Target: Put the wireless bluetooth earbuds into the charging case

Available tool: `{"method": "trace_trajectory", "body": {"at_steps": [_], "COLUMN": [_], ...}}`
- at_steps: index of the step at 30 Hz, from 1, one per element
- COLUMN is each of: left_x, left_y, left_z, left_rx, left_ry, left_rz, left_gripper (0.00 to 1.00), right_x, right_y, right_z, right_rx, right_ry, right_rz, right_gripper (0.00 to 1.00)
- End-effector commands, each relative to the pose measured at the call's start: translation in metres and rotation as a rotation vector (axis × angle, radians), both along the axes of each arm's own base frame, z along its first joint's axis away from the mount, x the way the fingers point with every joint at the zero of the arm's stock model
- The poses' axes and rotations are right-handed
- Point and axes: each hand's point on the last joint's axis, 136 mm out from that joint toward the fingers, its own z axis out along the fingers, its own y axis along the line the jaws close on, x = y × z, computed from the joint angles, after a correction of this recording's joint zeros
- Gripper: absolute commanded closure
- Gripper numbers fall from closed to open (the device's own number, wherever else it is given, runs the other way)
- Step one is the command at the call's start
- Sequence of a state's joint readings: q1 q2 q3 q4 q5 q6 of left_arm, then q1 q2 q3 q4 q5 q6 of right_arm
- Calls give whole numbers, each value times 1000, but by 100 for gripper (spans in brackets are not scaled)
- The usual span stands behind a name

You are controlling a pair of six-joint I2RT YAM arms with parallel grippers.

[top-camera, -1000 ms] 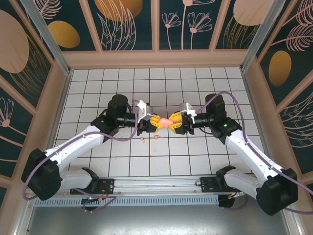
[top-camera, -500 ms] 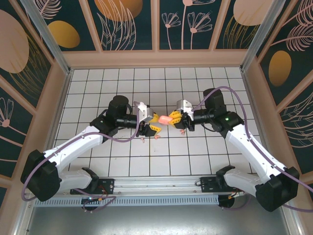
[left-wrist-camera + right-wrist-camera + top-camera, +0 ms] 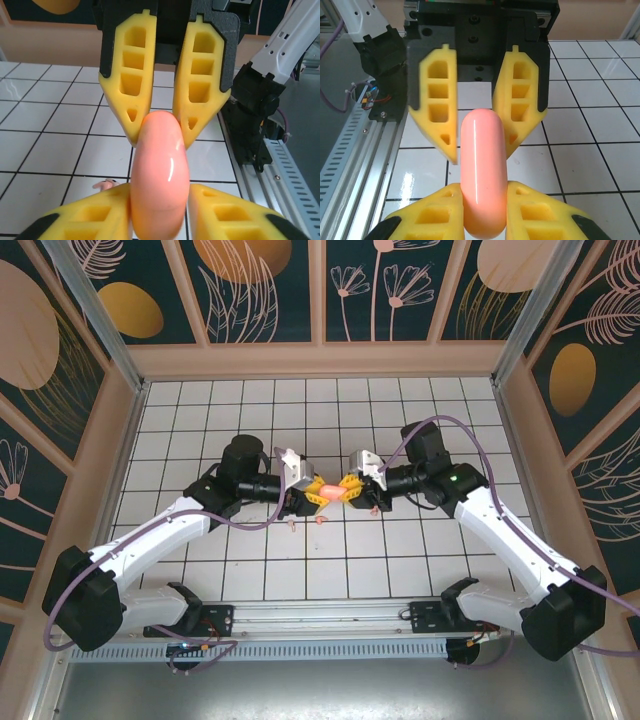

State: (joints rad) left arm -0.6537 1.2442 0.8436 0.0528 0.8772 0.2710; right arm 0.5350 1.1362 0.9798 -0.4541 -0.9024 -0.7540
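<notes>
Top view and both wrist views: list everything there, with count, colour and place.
case: one, salmon pink, held off the table between the two grippers
earbuds: three, pale pink, on the tiles just nearer than the case, two to its left, one to its right
table: one, white tiles with dark lines, under everything
wall panels: dark teal with tan plant shapes, on three sides
rail: one, silver, along the near edge
arms: two, white and black, reaching in from the near corners
left gripper: yellow fingers either side of the case
right gripper: yellow fingers shut on the case
</notes>
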Motion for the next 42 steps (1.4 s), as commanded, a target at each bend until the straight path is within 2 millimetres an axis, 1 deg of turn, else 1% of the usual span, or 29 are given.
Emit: {"method": "trace_trajectory", "body": {"at_steps": [1, 4, 5, 6, 7, 8, 9, 13, 16, 22, 31, 35, 38, 42], "left_x": [-3, -3, -3, -3, -3, -3, -4, -4, -4, -3, -2, 2, 5, 14], "left_y": [-2, -2, -2, -2, -2, -2, -2, -2, -2, -2, -3, -6, -9, -11], "left_z": [15, 13, 12, 12, 12, 11, 11, 11, 9, 6, 10, 5, 1, -8], "left_rx": [-36, -31, -29, -29, -27, -27, -27, -26, -24, -19, -55, -55, -60, -66], "left_ry": [-29, -25, -26, -27, -26, -25, -23, -19, -16, -10, 1, 27, 43, 82], "left_rz": [-28, -25, -23, -23, -24, -25, -27, -27, -28, -22, -11, -6, -1, 36], "left_gripper": [75, 80, 81, 82, 82, 83, 83, 83, 84, 85, 85, 86, 87, 89], "right_x": [-3, -3, -1, 1, 4, 8, 9, 14, 21, 32, 36, 32, 28, 32], "right_y": [4, 4, 4, 4, 4, 4, 4, 4, 1, -8, -13, -15, -19, -31], "right_z": [14, 16, 15, 16, 15, 15, 15, 13, 14, 23, 17, 26, 35, 42], "right_rx": [34, 42, 42, 43, 41, 43, 45, 56, 59, 99, 102, 134, 162, 198], "right_ry": [-34, -36, -32, -25, -10, 2, 12, 26, 32, 51, 83, 85, 82, 123], "right_rz": [30, 27, 18, 3, -21, -39, -49, -72, -105, -140, -174, -169, -170, -240], "right_gripper": [81, 81, 79, 72, 64, 60, 59, 59, 59, 59, 59, 58, 56, 54]}}
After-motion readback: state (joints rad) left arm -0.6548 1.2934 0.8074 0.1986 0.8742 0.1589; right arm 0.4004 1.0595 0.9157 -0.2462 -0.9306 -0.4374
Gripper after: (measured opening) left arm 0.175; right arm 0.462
